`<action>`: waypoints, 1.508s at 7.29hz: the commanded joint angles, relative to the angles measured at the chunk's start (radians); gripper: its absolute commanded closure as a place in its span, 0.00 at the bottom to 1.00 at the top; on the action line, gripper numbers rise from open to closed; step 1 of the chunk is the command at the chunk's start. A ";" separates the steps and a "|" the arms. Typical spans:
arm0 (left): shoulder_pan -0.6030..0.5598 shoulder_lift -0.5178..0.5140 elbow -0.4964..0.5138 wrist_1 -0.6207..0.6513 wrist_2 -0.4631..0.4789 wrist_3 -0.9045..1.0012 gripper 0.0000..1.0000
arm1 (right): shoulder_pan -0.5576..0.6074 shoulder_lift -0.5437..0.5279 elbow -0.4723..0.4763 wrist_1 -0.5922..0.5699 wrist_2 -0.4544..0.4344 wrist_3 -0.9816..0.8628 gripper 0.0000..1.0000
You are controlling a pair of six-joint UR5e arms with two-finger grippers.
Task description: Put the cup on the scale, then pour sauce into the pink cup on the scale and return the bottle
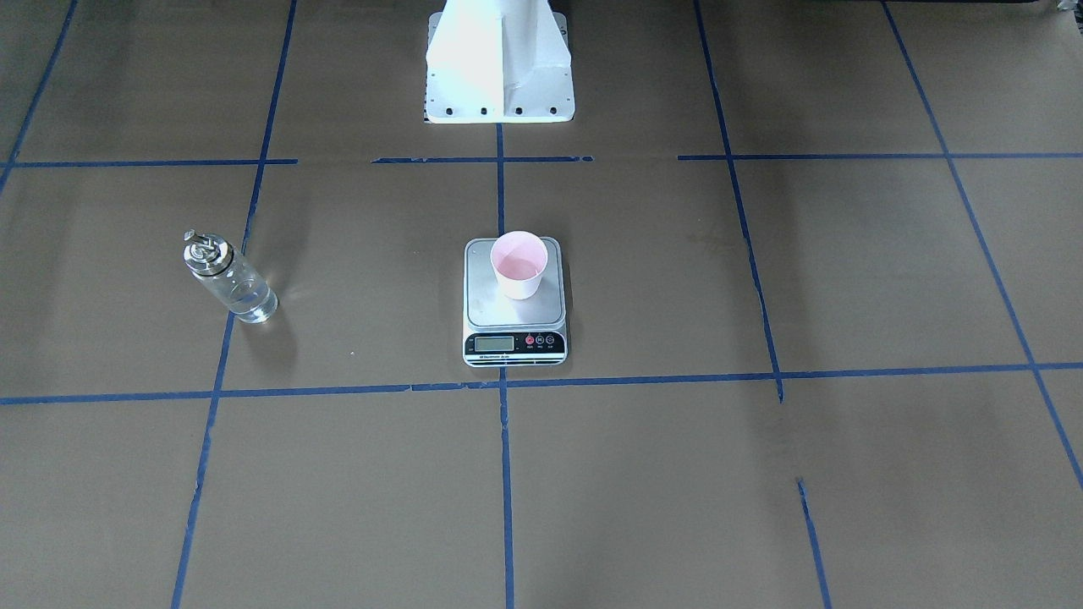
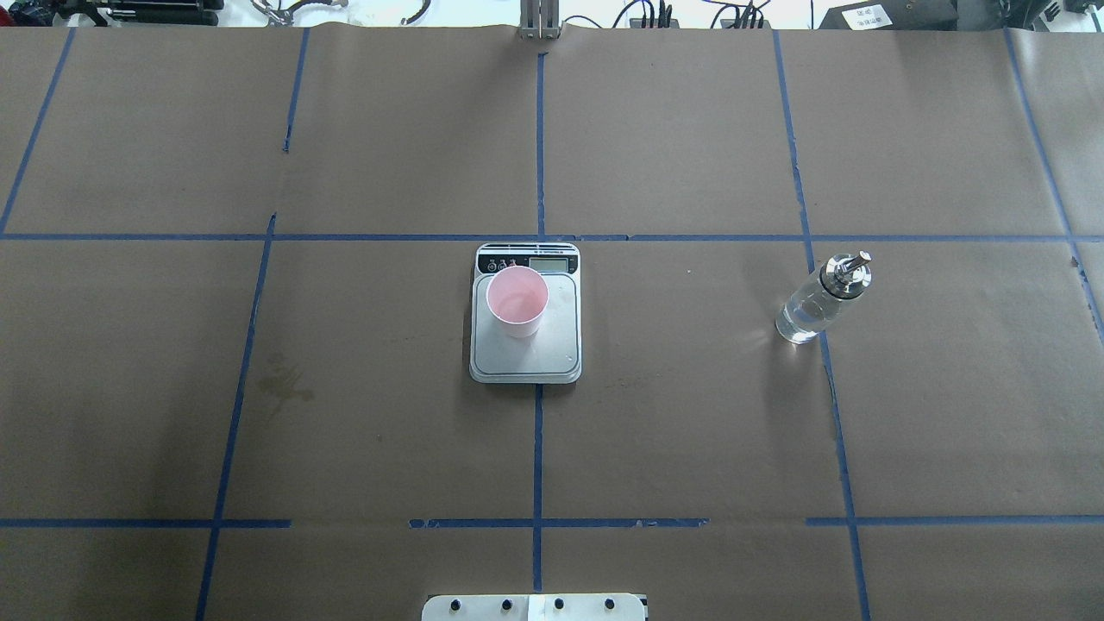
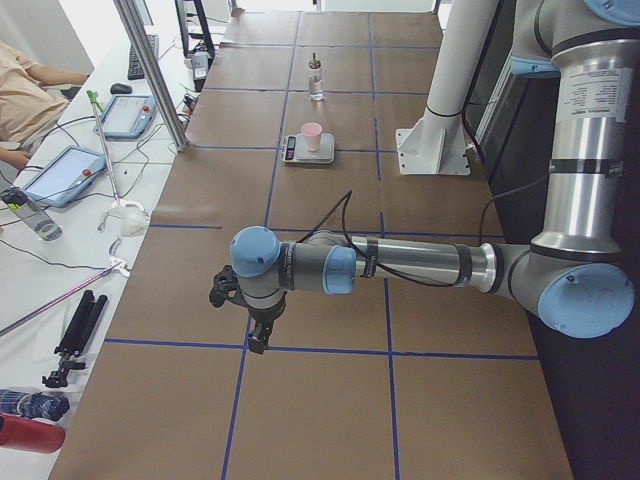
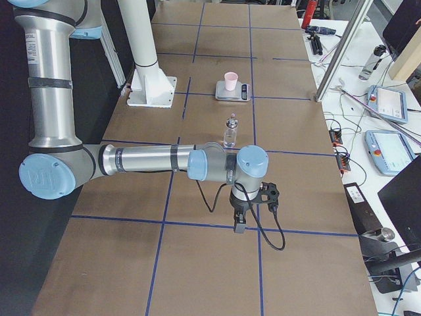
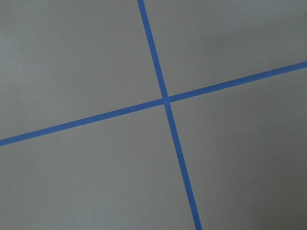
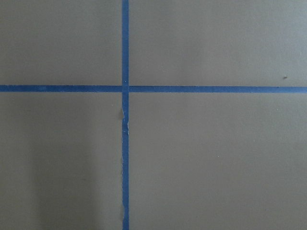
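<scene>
Counter [image 2: 690, 431]: brown paper marked into squares by blue tape lines [image 2: 538, 448]; it carries every task item.

Left arm [image 3: 400, 262]: stretched low over the counter's end on the robot's left, far from the items. The left claw [image 3: 258, 338] hangs over bare paper. Only a side view shows it, and it is open.

Right arm [image 4: 145, 160]: mirrored at the opposite end. The right claw [image 4: 238, 224] points down at a tape crossing with nothing near it, and it is likewise open.

Scale [image 2: 552, 354]: flat at the counter's middle, on the centre tape line, its display strip on the side away from the robot.

Bottle [image 2: 815, 302]: upright on the robot's right side, well apart from the scale, spout on, touched by nothing.

Cup [image 2: 517, 302]: upright on the scale's platform, towards the display end and the robot's left.

Sauce [image 1: 250, 300]: clear liquid shows in the bottle. The cup's bottom looks slightly darker, perhaps a small pour, but this is uncertain.

Progress: the cup placement is done. With the bottle standing free and both arms drawn away, the task appears either finished or paused before the pour, and the pictures do not settle which.
</scene>
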 commanded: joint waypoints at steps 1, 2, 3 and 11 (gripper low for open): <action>0.000 -0.002 -0.001 0.000 -0.001 0.000 0.00 | -0.001 -0.001 -0.008 0.001 -0.001 0.000 0.00; 0.000 -0.002 -0.002 0.000 -0.001 0.000 0.00 | -0.001 -0.001 -0.008 0.000 -0.001 0.000 0.00; 0.000 -0.003 -0.004 0.000 -0.001 0.000 0.00 | -0.001 -0.001 -0.008 0.000 -0.003 0.000 0.00; 0.002 -0.012 0.010 -0.002 0.001 -0.003 0.00 | 0.000 -0.001 -0.006 0.001 -0.001 0.000 0.00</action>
